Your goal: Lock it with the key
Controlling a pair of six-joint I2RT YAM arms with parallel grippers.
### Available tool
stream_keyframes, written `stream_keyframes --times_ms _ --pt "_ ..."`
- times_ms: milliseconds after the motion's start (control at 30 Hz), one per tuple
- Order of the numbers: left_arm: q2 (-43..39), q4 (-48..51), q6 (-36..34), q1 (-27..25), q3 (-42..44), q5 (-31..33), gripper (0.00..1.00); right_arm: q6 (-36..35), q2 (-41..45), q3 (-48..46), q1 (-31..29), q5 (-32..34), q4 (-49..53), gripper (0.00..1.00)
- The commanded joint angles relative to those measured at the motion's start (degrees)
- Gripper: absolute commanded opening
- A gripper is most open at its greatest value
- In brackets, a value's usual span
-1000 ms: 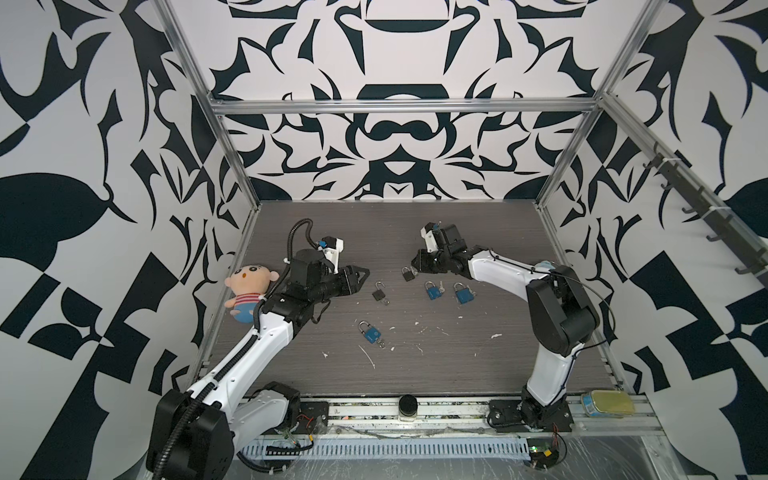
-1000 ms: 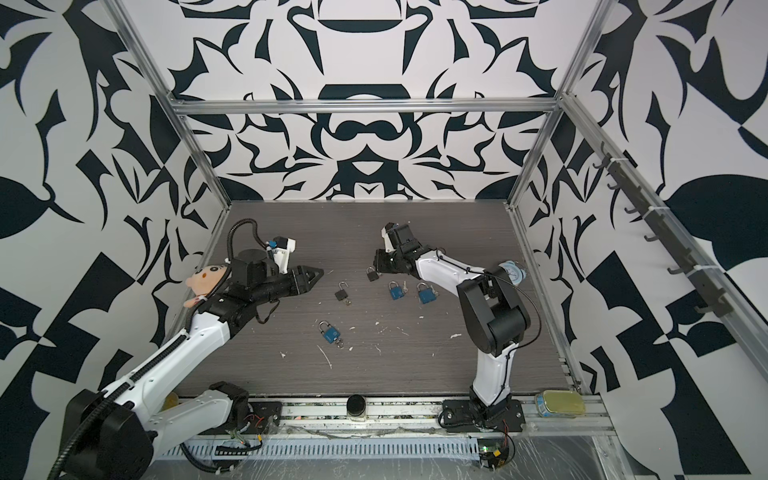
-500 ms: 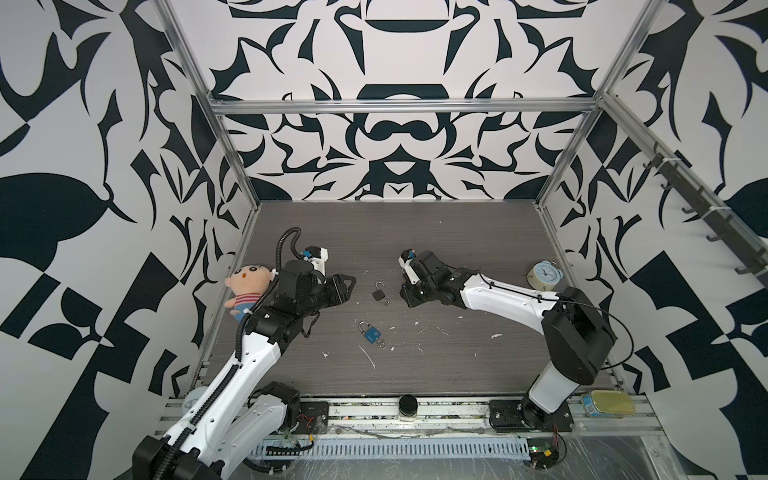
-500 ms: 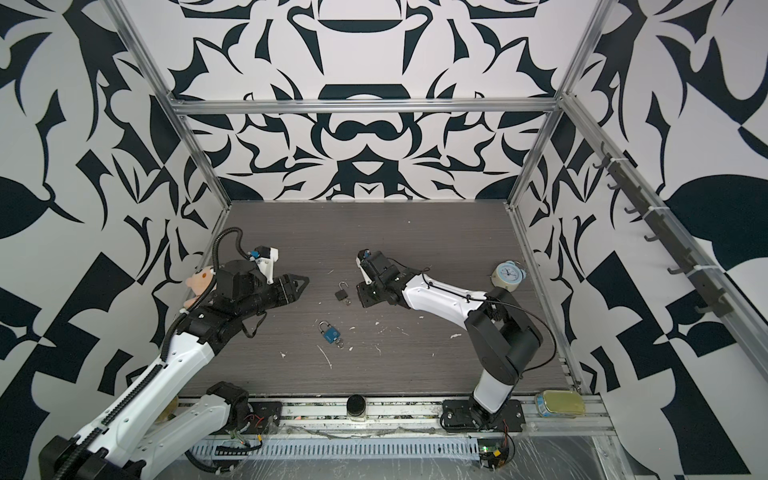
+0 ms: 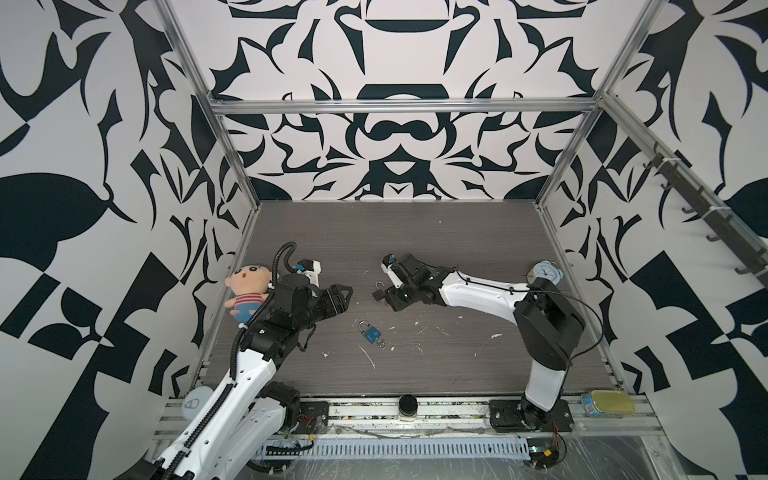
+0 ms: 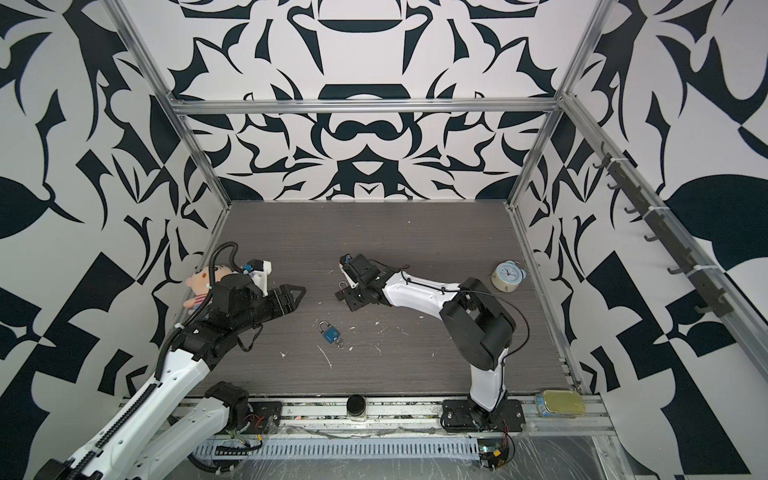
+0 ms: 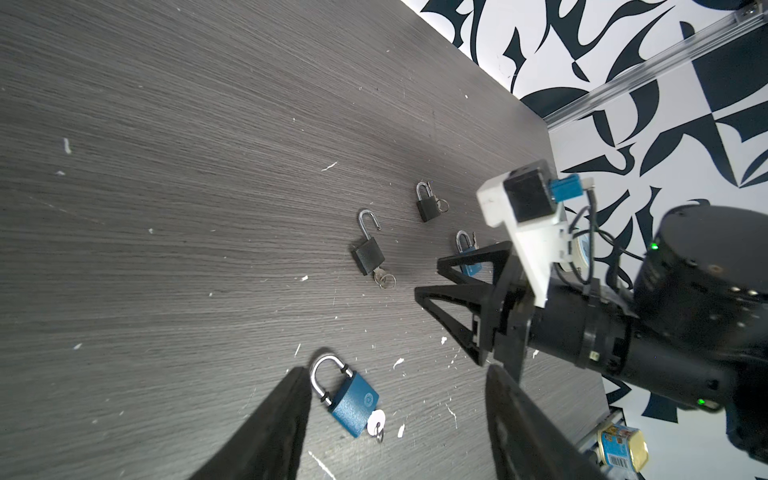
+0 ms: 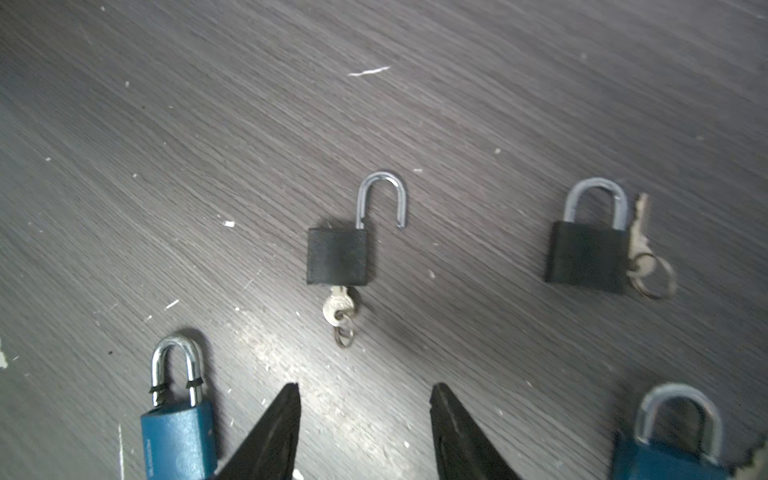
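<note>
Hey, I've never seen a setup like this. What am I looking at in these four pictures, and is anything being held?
Two robot arms stand at the front of a wooden table. Two pictures look down from one overhead camera pair; the other two come from a camera on each arm's wrist. Each arm ends in a two-fingered end effector: the left end effector and the right end effector are open, holding nothing. On the table lie padlocks, among them an open black padlock with its key inserted, a closed black padlock with a key beside it, and a blue padlock between the arms. A plush doll and an alarm clock sit near the side walls.
</note>
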State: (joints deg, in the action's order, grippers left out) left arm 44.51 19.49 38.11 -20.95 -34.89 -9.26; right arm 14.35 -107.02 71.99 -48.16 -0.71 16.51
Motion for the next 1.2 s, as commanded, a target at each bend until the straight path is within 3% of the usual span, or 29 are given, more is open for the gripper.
stream_keyframes --times_ms 0,600,1167 --pt "0.1 2.7 -0.5 0.7 -1.9 -3.3 0.7 -1.7 -2.8 6.4 -0.8 1.6 2.1 0.54" --pt "-3.5 3.4 0.5 1.3 -1.0 -4.2 0.7 -4.3 -12.6 15.6 -1.3 3.3 5.0 0.58" --pt "-4.2 4.9 -1.4 1.5 -1.6 -3.2 0.7 -3.1 -15.8 18.2 -1.3 2.8 5.8 0.48"
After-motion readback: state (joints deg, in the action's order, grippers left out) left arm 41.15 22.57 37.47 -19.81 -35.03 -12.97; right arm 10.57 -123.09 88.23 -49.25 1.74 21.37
